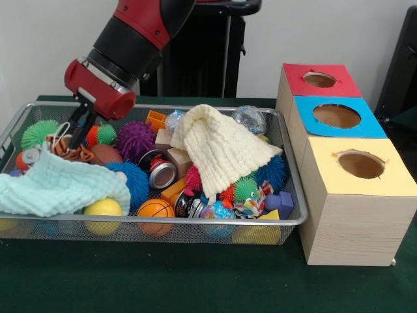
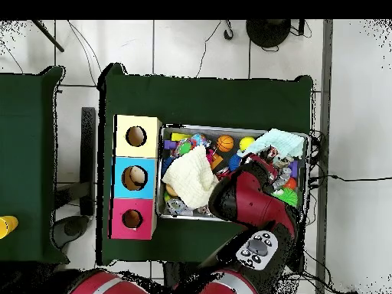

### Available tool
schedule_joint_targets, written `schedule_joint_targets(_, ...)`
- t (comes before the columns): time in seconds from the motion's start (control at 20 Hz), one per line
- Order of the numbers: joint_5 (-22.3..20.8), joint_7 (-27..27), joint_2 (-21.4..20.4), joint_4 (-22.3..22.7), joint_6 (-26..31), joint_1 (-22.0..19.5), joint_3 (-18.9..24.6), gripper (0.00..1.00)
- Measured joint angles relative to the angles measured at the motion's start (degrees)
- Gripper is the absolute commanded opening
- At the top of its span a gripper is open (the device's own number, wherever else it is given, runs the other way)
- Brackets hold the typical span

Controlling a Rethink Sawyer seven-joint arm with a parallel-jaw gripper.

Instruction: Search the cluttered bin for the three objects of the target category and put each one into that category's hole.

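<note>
The bin (image 1: 195, 222) is a shallow silver wire-mesh basket full of toys; it also shows in the overhead view (image 2: 234, 129). My gripper (image 1: 77, 132) reaches down into the bin's left end, among an orange and white item, a brown ball (image 1: 106, 154) and a green spiky ball (image 1: 38, 132). I cannot tell whether it holds anything. In the overhead view the arm (image 2: 249, 195) covers the gripper. The hole with the red surround (image 1: 319, 79) tops the farthest wooden box, right of the bin; it also shows in the overhead view (image 2: 132, 219).
A cream knitted cloth (image 1: 218, 147) and a mint cloth (image 1: 58, 186) cover parts of the pile. A purple spiky ball (image 1: 135, 139), a can (image 1: 161, 171), a basketball (image 1: 155, 210) and a yellow ball (image 1: 103, 208) lie around. Blue-topped (image 1: 335, 116) and yellow-topped (image 1: 360, 164) holes stand nearer.
</note>
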Motion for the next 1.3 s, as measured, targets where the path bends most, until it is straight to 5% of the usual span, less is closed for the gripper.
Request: schedule_joint_targets(1.3,-0.1,0.0,-13.4,3.3,21.3,2.0,3.6,0.0)
